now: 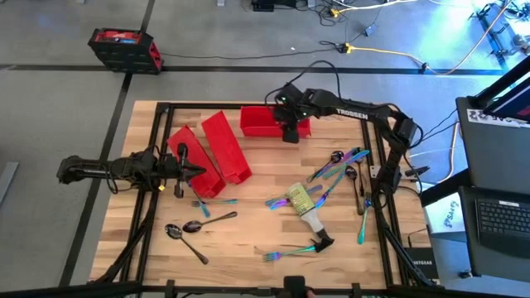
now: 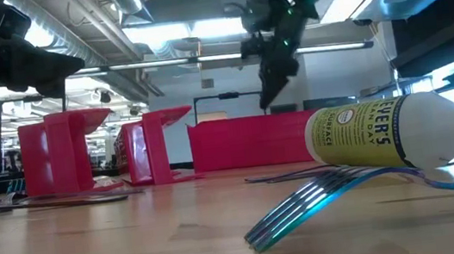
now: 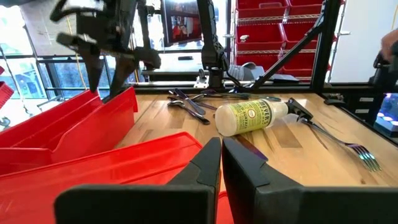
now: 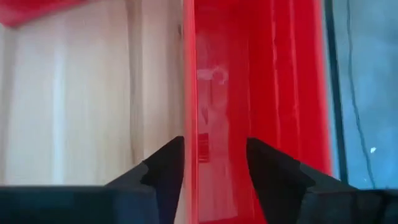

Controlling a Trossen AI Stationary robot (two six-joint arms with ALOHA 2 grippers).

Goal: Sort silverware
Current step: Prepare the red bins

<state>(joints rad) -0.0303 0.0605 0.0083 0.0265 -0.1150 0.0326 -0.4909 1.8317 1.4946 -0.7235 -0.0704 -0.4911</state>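
Over the wooden table (image 1: pixel 248 240), right gripper (image 4: pixel 214 163) hangs spread above a red bin (image 1: pixel 267 122); left gripper (image 3: pixel 221 163) pressed together.

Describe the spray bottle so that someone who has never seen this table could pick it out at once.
Start at the wooden table and look right of its middle, between the three red bins and the near edge. The spray bottle lies there on its side among scattered silverware. It is the only clear plastic thing there, with a yellow-green label and a dark trigger head; everything around it is slim metal.
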